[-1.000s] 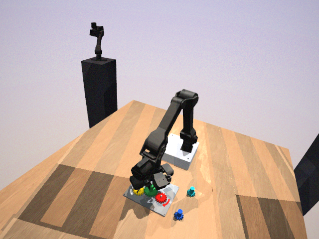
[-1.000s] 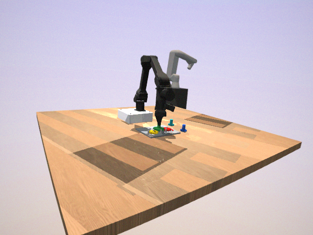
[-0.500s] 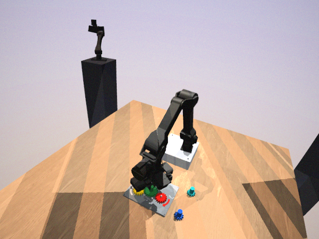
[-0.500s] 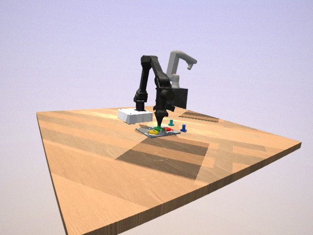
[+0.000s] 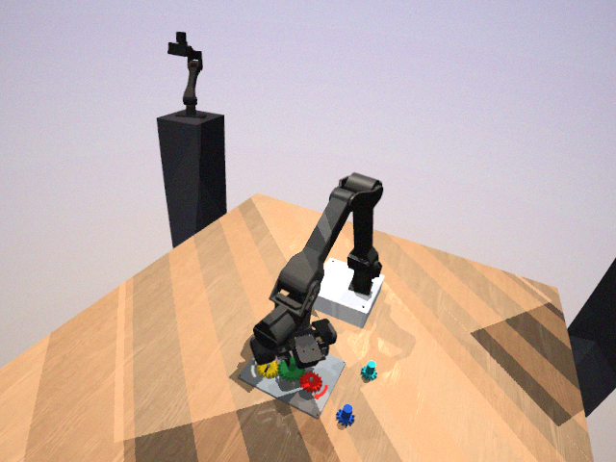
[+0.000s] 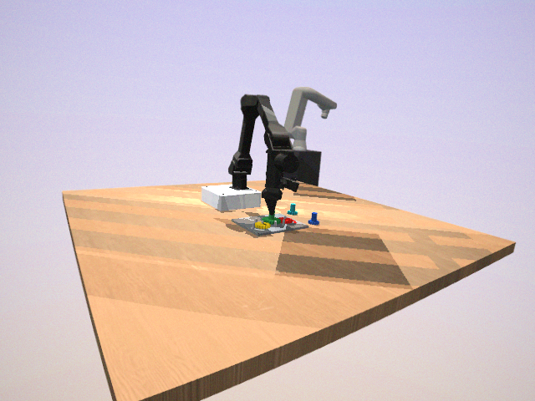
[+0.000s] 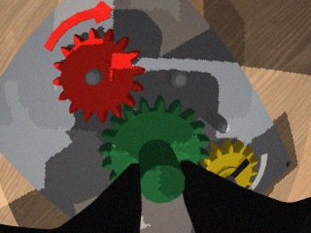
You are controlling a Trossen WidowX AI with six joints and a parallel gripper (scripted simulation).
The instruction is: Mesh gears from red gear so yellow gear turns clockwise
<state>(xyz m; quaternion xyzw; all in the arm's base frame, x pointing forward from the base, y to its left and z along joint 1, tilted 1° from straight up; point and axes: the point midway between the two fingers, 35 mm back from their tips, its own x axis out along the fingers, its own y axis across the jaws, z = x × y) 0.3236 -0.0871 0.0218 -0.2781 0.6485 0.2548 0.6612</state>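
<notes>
My gripper (image 7: 159, 170) (image 6: 271, 214) is shut on the upright handle of the large green gear (image 7: 155, 128) (image 5: 290, 371). The green gear is over the grey board (image 7: 29, 112) (image 5: 299, 400), between the red gear (image 7: 99, 92) (image 5: 311, 383) (image 6: 287, 220) and the yellow gear (image 7: 232, 157) (image 5: 269, 369) (image 6: 262, 225). In the wrist view its teeth come up to those of both gears. Whether it sits fully flat cannot be told; its peg is hidden. Two empty pegs show in the wrist view, one peg (image 7: 179, 80) right of the red gear and another peg (image 7: 223, 126) above the yellow gear.
A cyan gear (image 5: 369, 371) (image 6: 292, 210) and a blue gear (image 5: 346, 415) (image 6: 313, 218) stand upright on the table beside the board, on the red gear's side. The white base box (image 5: 340, 310) (image 6: 239, 201) of the arm stands behind the board.
</notes>
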